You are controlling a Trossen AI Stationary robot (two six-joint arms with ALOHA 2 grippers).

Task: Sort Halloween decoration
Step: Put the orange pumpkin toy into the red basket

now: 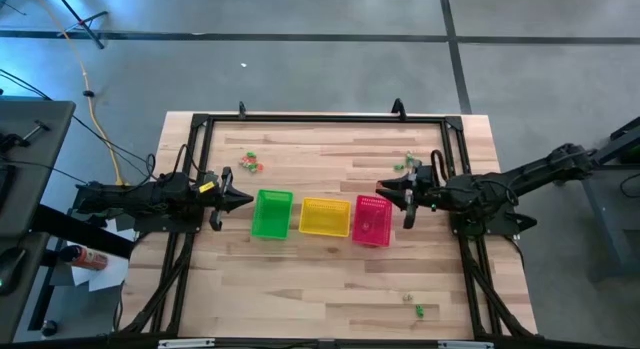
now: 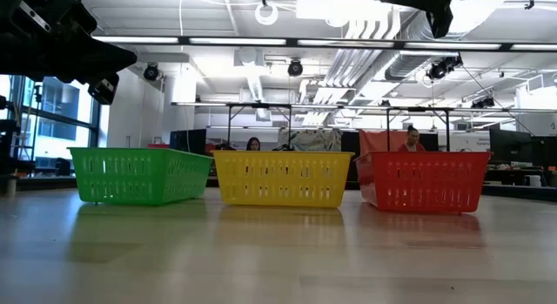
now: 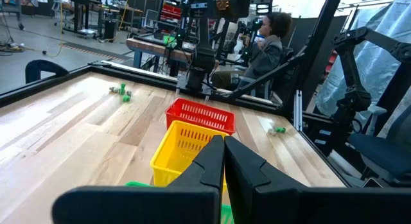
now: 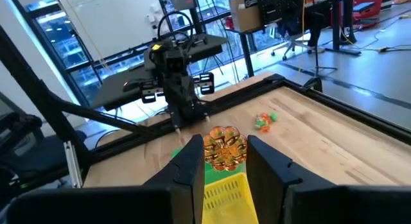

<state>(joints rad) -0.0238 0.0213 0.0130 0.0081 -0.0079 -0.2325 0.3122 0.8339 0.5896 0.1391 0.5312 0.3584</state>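
In the high view, three baskets stand in a row at the middle of the table: the green basket, the yellow basket and the pink basket. The left gripper is just left of the green basket, and its jaws are fully closed with nothing between them. The right gripper is at the upper right edge of the pink basket. Small trinkets are still loose on the wood: a red and green group in the upper left part of the table, a green group in the upper right part, and a few green pieces near the lower right corner.

In the low view, the three baskets fill the middle of the frame, and I cannot tell if anything lies inside them.

In the left wrist view, the closed fingers point over the yellow basket toward the red-looking one.

In the right wrist view, the jaws stand narrow and hold an orange pumpkin trinket between them, above the yellow basket. More trinkets lie on the table at the centre right of the frame.

I judge that the sorting is at an early or middle stage: one piece is in transport, and three loose groups are still waiting.
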